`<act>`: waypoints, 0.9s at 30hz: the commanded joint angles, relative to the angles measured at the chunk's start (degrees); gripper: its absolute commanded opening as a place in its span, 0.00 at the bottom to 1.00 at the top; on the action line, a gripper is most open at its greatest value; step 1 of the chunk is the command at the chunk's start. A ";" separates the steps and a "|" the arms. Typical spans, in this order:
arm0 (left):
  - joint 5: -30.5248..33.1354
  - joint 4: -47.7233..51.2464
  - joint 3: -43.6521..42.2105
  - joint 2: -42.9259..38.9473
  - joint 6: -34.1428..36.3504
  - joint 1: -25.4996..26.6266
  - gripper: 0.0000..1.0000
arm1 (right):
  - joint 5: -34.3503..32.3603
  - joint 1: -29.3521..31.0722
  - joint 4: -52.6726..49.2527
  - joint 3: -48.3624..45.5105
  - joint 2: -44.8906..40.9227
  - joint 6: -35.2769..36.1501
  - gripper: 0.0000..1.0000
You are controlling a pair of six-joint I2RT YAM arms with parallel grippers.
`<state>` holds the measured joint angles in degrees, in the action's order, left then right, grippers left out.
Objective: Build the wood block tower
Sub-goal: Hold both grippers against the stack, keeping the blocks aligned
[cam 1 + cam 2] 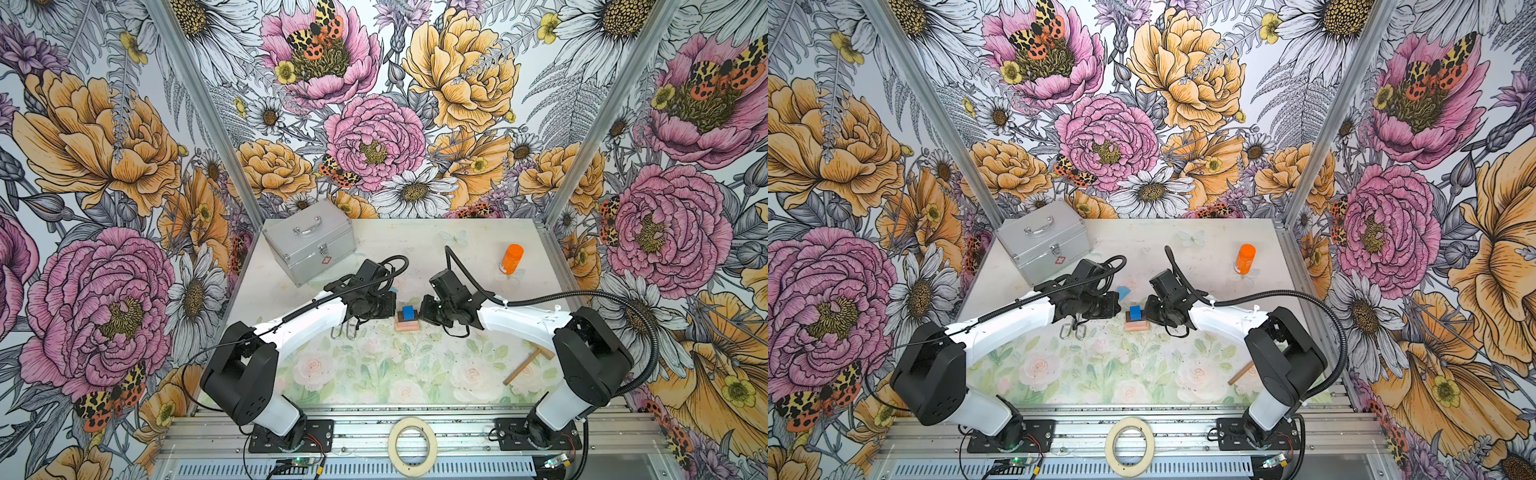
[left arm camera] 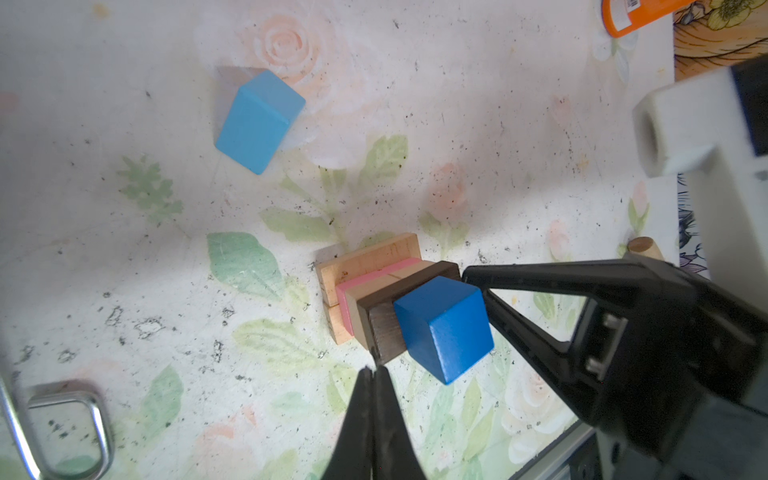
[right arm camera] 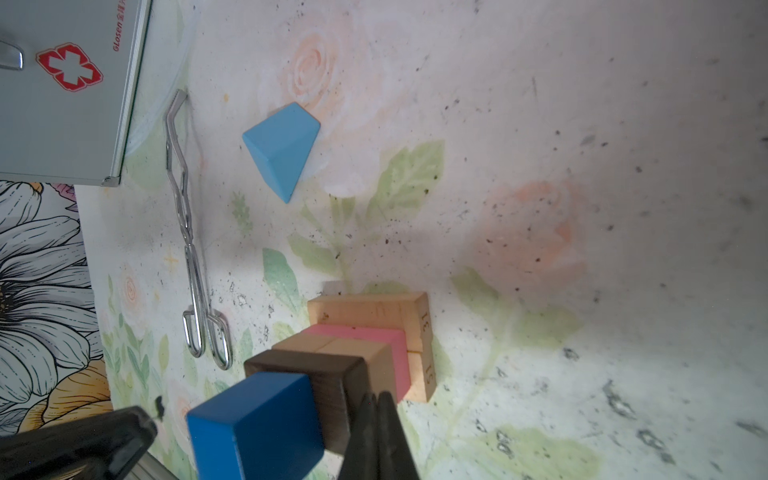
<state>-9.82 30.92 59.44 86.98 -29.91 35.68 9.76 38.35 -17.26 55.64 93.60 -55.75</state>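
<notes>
The little tower of tan, pink, dark brown and blue wood blocks (image 1: 407, 318) stands between the black left gripper (image 2: 372, 373) and black right gripper (image 3: 376, 398), both pressed shut on nothing, with a light blue wood block (image 2: 258, 121) lying near it.

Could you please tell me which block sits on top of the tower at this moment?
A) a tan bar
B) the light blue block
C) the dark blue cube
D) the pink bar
C: the dark blue cube tops the tower, resting on the dark brown bar, while the light blue block lies apart from it.
</notes>
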 commanded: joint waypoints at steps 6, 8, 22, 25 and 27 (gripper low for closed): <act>1.22 -0.24 -0.93 -1.29 -0.01 -0.80 0.02 | 0.00 0.57 0.96 -0.62 0.18 -0.59 0.00; 1.26 -0.21 -0.99 -1.12 0.02 -0.77 0.02 | 0.00 0.61 0.97 -0.75 0.08 -0.68 0.00; 1.48 -0.16 -0.08 0.30 0.62 -1.78 0.02 | -0.70 0.54 0.82 -1.65 -1.73 -0.77 0.00; 3.01 1.46 1.42 0.44 1.82 -3.09 0.03 | -1.07 0.23 0.82 -2.05 -3.12 -0.60 0.00; 5.11 3.39 3.04 1.10 3.13 -3.81 0.06 | -1.47 -0.21 0.77 -2.55 -4.26 -0.43 0.00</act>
<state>-8.51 32.34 59.68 87.11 -29.32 33.04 9.67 38.44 -17.28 53.76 92.25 -56.14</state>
